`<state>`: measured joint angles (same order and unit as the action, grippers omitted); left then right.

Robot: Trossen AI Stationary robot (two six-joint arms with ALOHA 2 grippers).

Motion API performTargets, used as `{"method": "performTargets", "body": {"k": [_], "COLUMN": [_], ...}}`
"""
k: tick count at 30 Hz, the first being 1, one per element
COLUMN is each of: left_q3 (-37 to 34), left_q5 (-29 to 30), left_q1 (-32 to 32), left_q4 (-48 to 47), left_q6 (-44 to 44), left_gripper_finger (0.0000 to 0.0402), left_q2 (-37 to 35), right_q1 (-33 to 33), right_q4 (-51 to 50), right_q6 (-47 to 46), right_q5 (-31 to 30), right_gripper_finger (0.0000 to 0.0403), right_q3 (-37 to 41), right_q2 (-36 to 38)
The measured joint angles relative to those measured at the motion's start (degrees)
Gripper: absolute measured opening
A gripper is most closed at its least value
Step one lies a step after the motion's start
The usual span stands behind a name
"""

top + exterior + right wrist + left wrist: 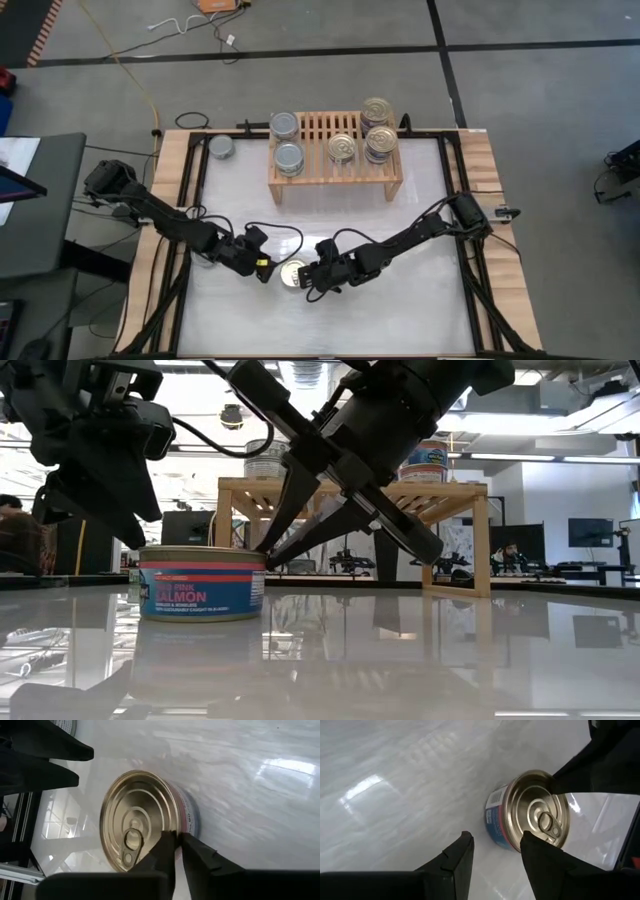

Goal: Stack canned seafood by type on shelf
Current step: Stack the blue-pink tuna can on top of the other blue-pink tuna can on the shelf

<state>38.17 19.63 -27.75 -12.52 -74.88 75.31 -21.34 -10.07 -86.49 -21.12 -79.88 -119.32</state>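
A gold-topped pull-ring can [292, 274] with a blue and pink salmon label [200, 596] stands upright on the white table, a little in front of its middle. My left gripper [264, 268] is open just left of the can and slightly above it [497, 852], touching nothing. My right gripper [178, 844] comes from the can's right, its fingers closed to a narrow gap at the can's rim. The light-wood shelf [335, 178] at the back carries silver-topped cans [288, 158] on its left and gold-topped cans [380, 140] on its right, some stacked. My right gripper has the can's top rim [172, 831] on the side toward the table's right, with one finger over the gold lid and the other outside the wall [192, 822]. The fingers slant down from the right [266, 552]. The can rests flat and upright on the table.
One silver-topped can [221, 148] stands alone on the table left of the shelf. Wooden edge planks [170, 200] and black rails border the table. Open white surface lies between the shelf and both grippers.
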Motion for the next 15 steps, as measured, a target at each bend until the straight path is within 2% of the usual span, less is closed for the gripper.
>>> {"method": "performTargets", "body": {"k": [3, 7, 11, 15], "left_q3": [0.0, 0.0, 0.0, 0.0], "left_q5": [0.19, 0.19, 0.19, 0.14], "left_q1": [0.0, 0.0, 0.0, -0.1], "left_q4": [0.01, 0.03, 0.01, 0.04], "left_q6": [-0.81, -1.24, -1.08, -5.05], "left_gripper_finger": [0.0166, 0.0205, 0.0246, 0.026], "left_q2": [0.0, 0.0, 0.0, 0.0], "right_q1": [0.02, 0.0, 0.0, 0.0], "right_q4": [0.0, -0.04, -0.14, -0.3], "right_q6": [0.0, 0.99, 1.19, 1.45], "right_q5": [-0.02, -0.02, -0.02, -0.02], "right_gripper_finger": [0.0044, 0.0029, 0.0025, 0.0027], "right_q3": [0.0, 0.0, 0.0, 0.0], "right_q2": [0.01, 0.03, 0.05, 0.05]}}
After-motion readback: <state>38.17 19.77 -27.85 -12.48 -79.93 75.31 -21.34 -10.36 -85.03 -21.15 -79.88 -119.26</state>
